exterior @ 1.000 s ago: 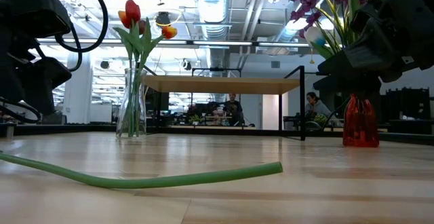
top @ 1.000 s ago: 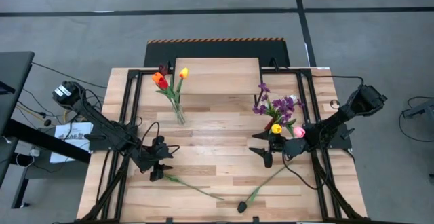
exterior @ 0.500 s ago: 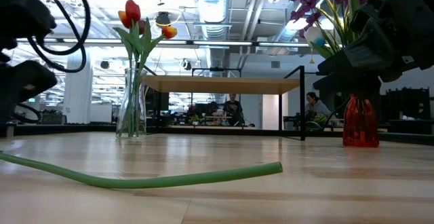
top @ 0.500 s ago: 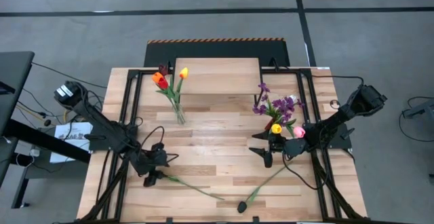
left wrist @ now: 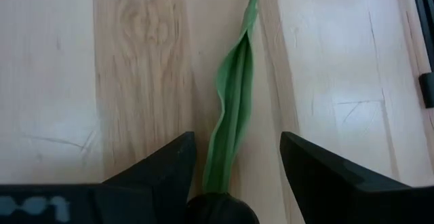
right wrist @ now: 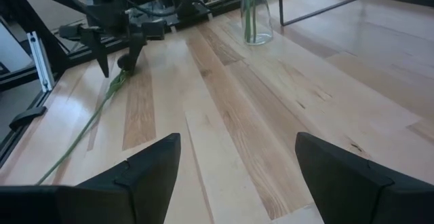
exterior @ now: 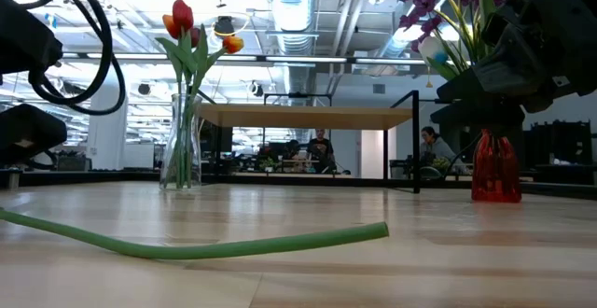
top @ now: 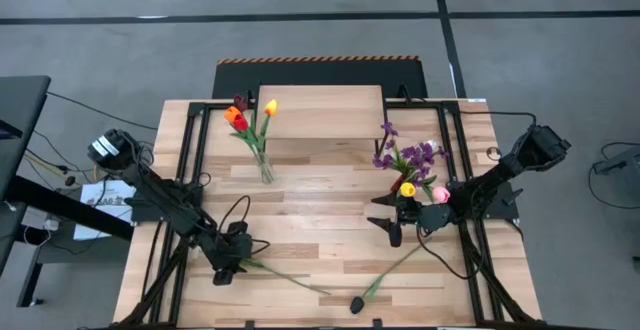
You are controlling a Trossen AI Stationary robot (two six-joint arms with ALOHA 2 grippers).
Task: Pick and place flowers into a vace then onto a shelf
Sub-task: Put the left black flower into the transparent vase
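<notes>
A green-stemmed flower (top: 285, 276) lies flat on the table; its leaf (left wrist: 232, 108) and dark head (left wrist: 220, 209) show in the left wrist view. My left gripper (left wrist: 237, 142) is open just above it, one finger on each side of the leaf and head. A second flower (top: 390, 270) with a black head (top: 355, 305) lies near the near edge. My right gripper (right wrist: 237, 139) hangs open beside the red vase (exterior: 494, 168), which holds purple sprigs and yellow and pink heads. The clear glass vase (top: 263, 162) holds red, orange and yellow tulips.
The light-wood shelf (top: 320, 110) stands on black legs at the table's far edge, between the two vases. Black frame rails run along the table's left and right sides. Bare tabletop (top: 320, 220) lies between the two arms. People sit in the room beyond the table.
My left gripper has moved toward the table's near edge and down to the lying flower, ending over its head end. The flowers, the vases and my right arm have kept still.
</notes>
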